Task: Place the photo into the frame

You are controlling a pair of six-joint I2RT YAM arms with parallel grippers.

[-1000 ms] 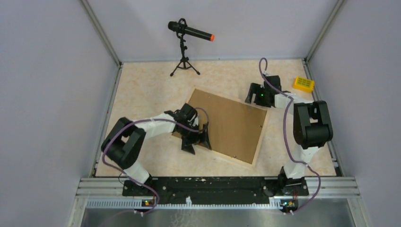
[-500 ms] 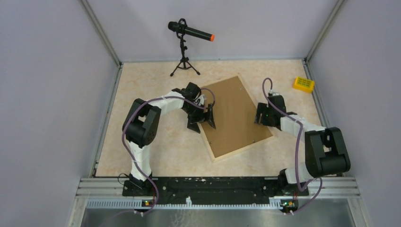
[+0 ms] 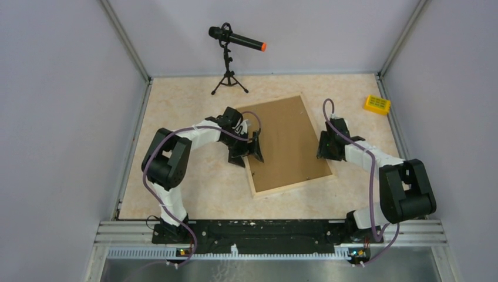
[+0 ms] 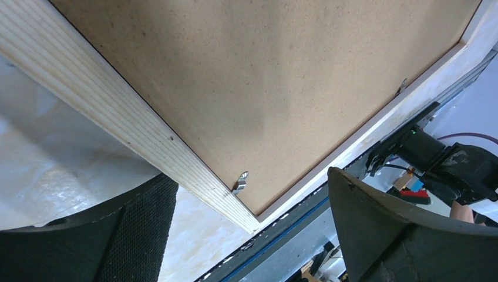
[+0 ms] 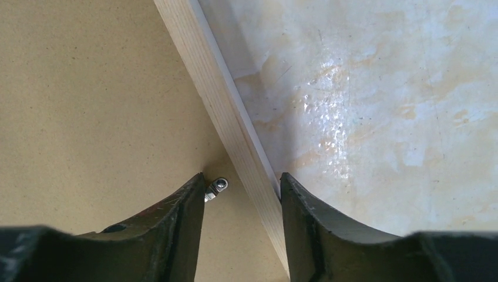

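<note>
One frame (image 4: 117, 106) lies face down at the centre of the table (image 3: 176, 117), holding one board (image 3: 288, 141). Three clips (image 4: 239, 181) are visible. My left fingers (image 4: 141, 235) straddle its left rail, spread wide. My right fingers (image 5: 176, 235) straddle its right rail, apart.

- Your table (image 3: 176, 117) has a glossy beige, marble-patterned surface; light glares off it in the right wrist view.
- Plain pale lilac-grey walls (image 3: 59, 117) close three sides, with metal posts (image 3: 126, 41) at the far corners.
- A microphone (image 3: 238, 40) on a small black tripod (image 3: 226, 70) stands near the far edge.
- A yellow block (image 3: 376, 104) lies by the far right corner.
- A metal rail (image 3: 417, 230) runs along your near edge.
</note>
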